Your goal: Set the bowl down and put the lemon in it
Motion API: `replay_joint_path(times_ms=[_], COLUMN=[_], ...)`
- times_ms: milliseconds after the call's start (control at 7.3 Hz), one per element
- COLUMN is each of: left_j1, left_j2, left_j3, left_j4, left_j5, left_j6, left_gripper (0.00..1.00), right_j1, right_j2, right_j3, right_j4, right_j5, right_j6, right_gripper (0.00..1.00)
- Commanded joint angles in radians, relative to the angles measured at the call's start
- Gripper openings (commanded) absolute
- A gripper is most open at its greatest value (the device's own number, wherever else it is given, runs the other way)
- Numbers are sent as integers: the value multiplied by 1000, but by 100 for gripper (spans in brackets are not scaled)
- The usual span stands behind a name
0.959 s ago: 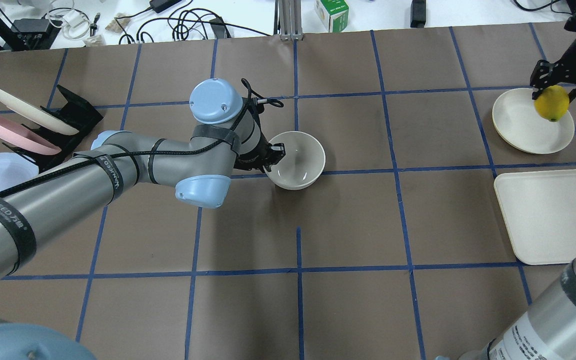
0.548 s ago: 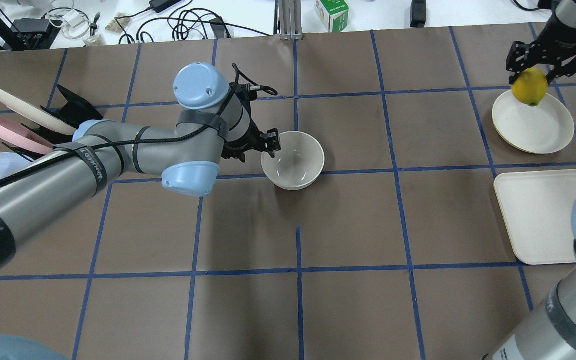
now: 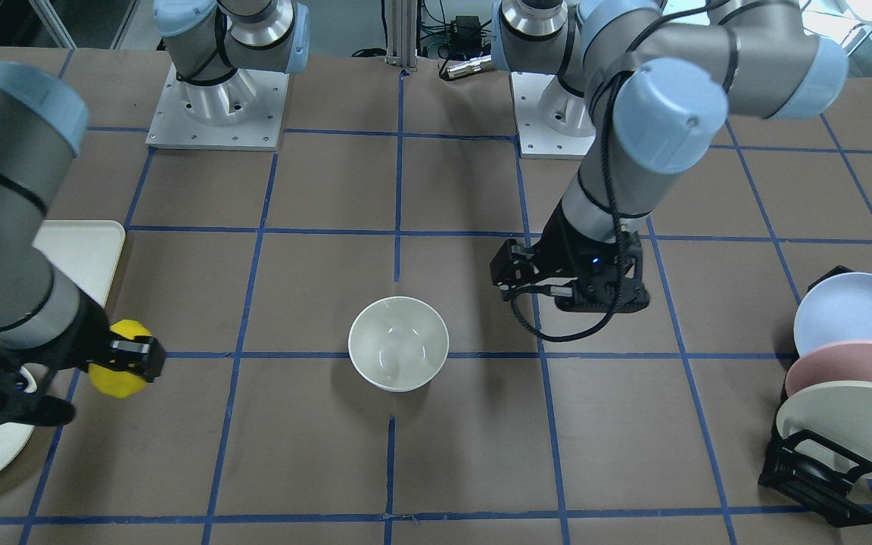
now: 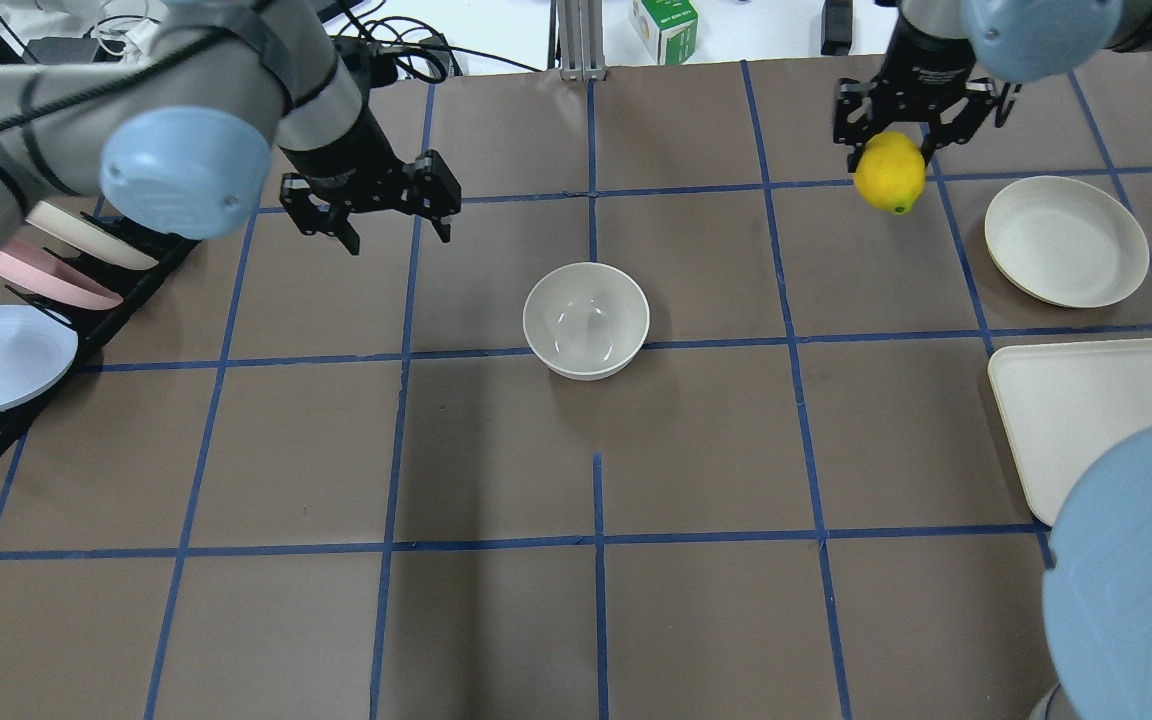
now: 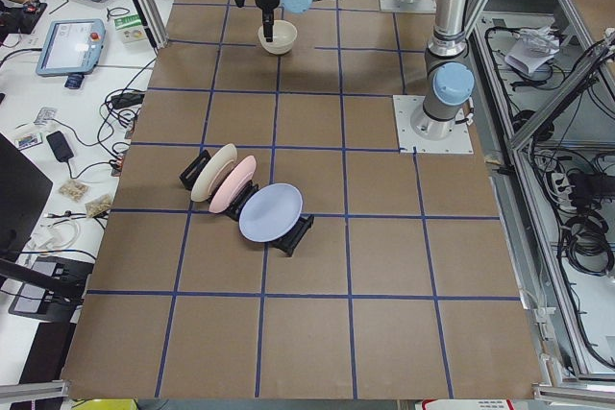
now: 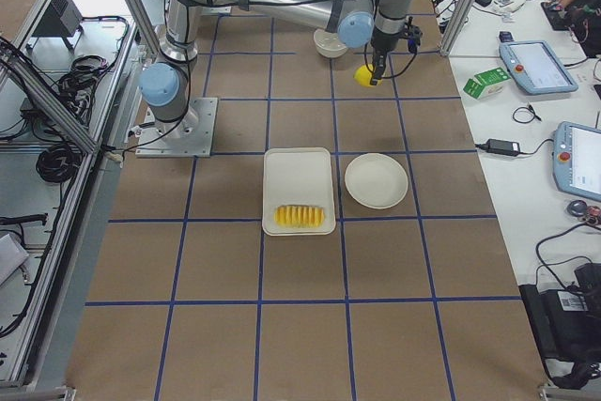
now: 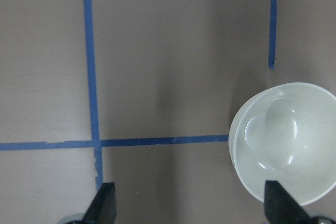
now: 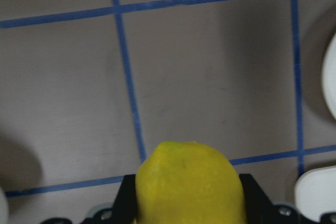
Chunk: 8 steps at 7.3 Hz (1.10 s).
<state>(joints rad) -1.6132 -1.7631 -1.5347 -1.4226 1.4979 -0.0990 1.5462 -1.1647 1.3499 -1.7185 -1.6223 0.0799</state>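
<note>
Bowl [image 4: 586, 320]: upright, empty, mid-counter [image 4: 696, 600].
Lemon [image 4: 889, 172]: aloft near the counter's far edge, toward the right end, clamped in the right gripper [image 4: 891, 160].
Left gripper [image 4: 398, 238]: jaws wide, holding nothing, apart from the bowl, on its far-left-corner side.

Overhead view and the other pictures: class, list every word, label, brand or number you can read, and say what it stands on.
No text can be read in any view.
Green and white carton beyond the brown table's far edge: has print, too small to read.
Teach pendant on the side bench: screen blurred, unreadable.
Bowl and lemon: no markings visible.
</note>
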Motion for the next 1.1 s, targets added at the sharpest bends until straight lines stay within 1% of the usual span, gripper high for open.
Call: replay_joint_path(times_ms=[0,137,274,411,548,959], left_j1=[27,30,30,30,30,32], left_j2=[91,105,109,114,114,102], left_j3=[64,48,45,44,42,39], left_j4=[-160,-164,-158,-154,-154,-151], left_j5=[76,76,62,71,62,64], left_j6=[7,5,-7,-7,-7,1], left_gripper=[100,100,100,100,100,100], right_j1=[180,213,239,285,320,350], right_j2=[2,10,22,43,78,135], right_j3=[3,11,15,15,15,18], right_j4=[1,-4,-4,-34,-93,-145], right_j5=[57,97,119,130,130,133], right_j6=[146,202,239,289,352,397], right_gripper=[0,0,0,0,0,0])
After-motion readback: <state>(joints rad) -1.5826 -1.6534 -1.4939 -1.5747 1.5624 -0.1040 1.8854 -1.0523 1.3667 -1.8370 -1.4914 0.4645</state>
